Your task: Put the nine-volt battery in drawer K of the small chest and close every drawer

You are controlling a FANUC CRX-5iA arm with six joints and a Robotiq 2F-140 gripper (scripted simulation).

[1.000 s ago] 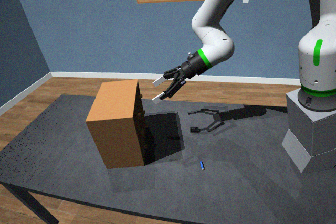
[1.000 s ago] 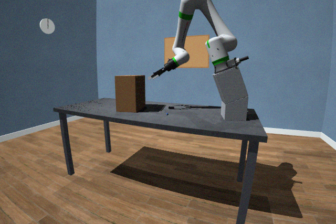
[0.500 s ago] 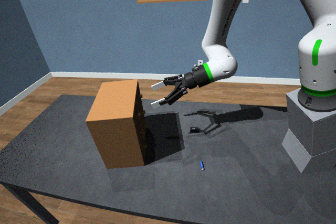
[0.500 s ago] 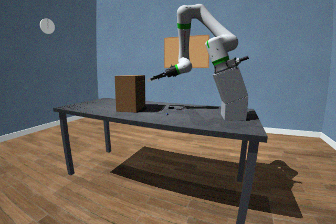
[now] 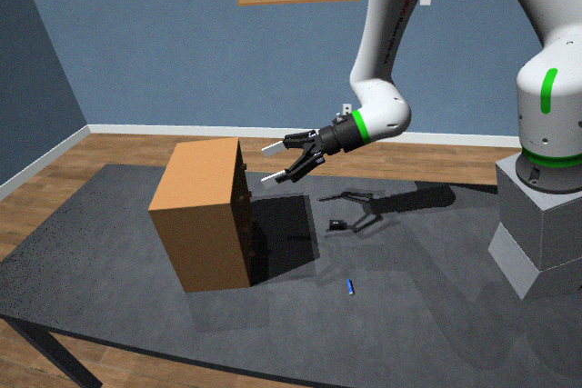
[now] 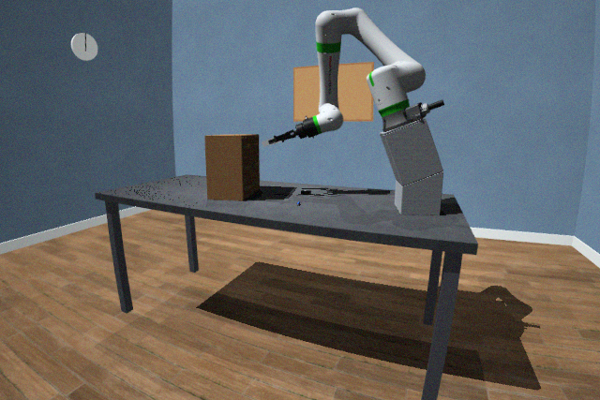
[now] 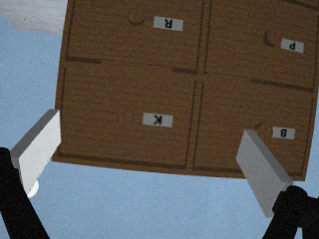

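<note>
Chest (image 7: 134, 87) drawer labels readable — R, K, P; jaws spread, empty.

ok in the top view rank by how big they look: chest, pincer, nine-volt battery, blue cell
1. chest, by far the largest.
2. pincer, open and empty; it hangs above the table, so its place is less sure.
3. and 4. nine-volt battery and blue cell: both tiny, too alike to rank.

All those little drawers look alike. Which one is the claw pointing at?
The drawer marked K: it sits between the open gripper's fingers, in the chest's top row.
</note>
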